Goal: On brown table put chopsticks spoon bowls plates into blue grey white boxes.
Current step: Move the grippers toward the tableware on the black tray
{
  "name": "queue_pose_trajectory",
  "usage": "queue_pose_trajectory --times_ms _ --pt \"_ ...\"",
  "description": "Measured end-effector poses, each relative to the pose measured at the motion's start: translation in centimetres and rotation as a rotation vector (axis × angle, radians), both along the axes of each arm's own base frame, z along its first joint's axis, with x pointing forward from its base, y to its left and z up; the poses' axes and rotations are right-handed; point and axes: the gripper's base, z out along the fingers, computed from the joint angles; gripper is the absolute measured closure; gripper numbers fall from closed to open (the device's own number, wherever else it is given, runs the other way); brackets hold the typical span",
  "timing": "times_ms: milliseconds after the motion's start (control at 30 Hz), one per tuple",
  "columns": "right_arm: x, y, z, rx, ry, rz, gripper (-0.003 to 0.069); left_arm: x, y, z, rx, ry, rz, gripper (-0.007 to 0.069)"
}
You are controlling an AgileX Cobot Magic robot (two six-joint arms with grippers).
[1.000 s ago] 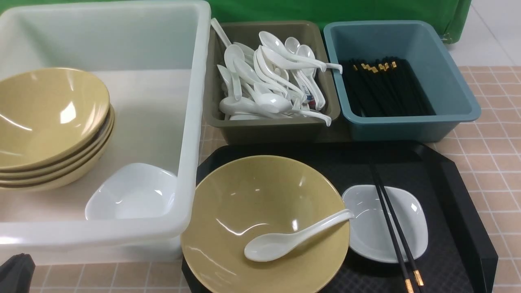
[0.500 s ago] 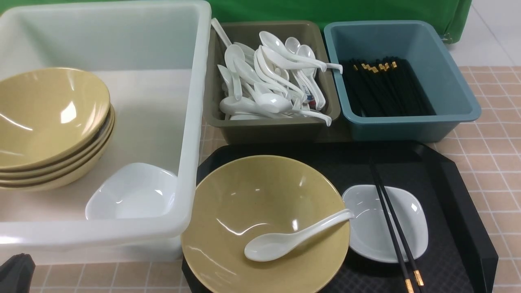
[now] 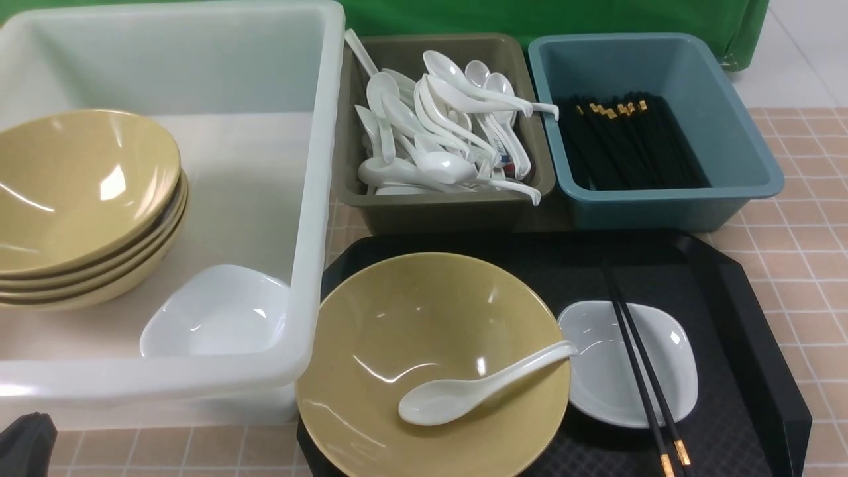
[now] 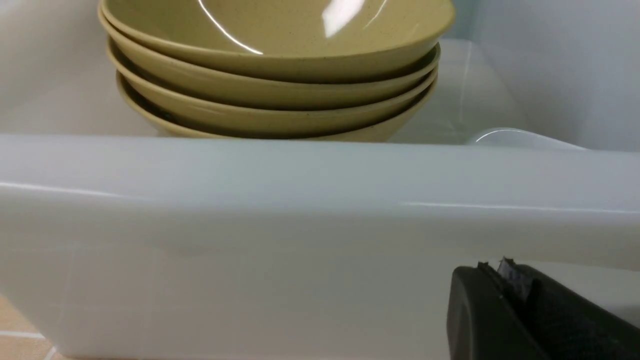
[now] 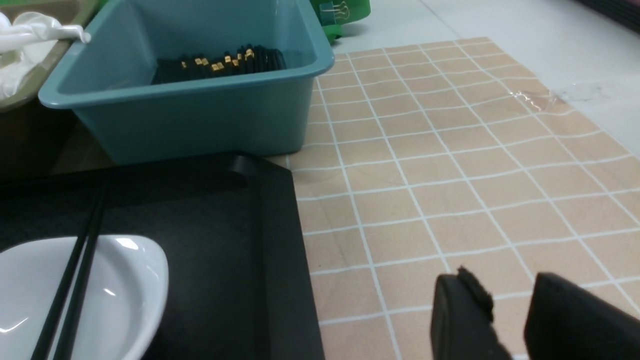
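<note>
Nothing has moved since the earlier frames: the dishes and both arms sit exactly where they were.

Nearest, at the lower right of the left wrist view, the left gripper (image 4: 500, 272) has its jaws pressed together on nothing, close to the outer wall of the white tub (image 4: 250, 225). At the bottom right of the right wrist view, the right gripper (image 5: 507, 300) stands partly open and holds nothing. Only bare brown table (image 5: 450, 165) shows between its fingers.

At lower centre of the front view a black tray (image 3: 729, 291) lies on the table. On it sits a tan bowl (image 3: 397, 331) with the spoon (image 3: 464, 394) inside, scoop down and handle resting on the bowl's right rim. Just right of the bowl is a small white plate (image 3: 596, 371). A pair of chopsticks (image 3: 637, 361) lies across the plate, gold-banded ends toward the bottom edge.

The tub fills the left half of the frame. It holds a stack of four bowls (image 3: 79, 192) at mid left and a second plate (image 3: 212, 311) in its near right corner.

Farther back, at upper centre, the olive-grey bin (image 3: 437, 215) holds a heap of white spoons (image 3: 430, 132). Just beside it, at upper right, the blue bin (image 3: 662, 209) holds a bundle of black chopsticks (image 3: 629, 146). A green cloth (image 3: 530, 16) runs along the top edge.
</note>
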Motion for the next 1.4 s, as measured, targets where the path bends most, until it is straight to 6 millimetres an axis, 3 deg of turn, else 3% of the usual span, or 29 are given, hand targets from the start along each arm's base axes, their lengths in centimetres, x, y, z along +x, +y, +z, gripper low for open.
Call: queue_pose_trajectory --times_ms 767,1100,1333,1400 --pt "0.0 0.0 0.0 0.013 -0.002 -0.003 0.042 0.0 0.1 0.1 0.039 -0.005 0.003 0.0621" --pt "0.0 0.0 0.0 0.013 -0.002 -0.003 0.042 0.1 -0.1 0.4 -0.048 -0.05 0.0 0.0621" --pt "0.0 0.0 0.0 0.061 -0.012 -0.014 0.042 0.2 -0.5 0.9 -0.279 -0.109 0.004 0.0621" --pt "0.0 0.1 0.1 0.27 -0.054 -0.058 0.042 0.2 -0.7 1.4 -0.599 -0.161 0.026 0.0621"
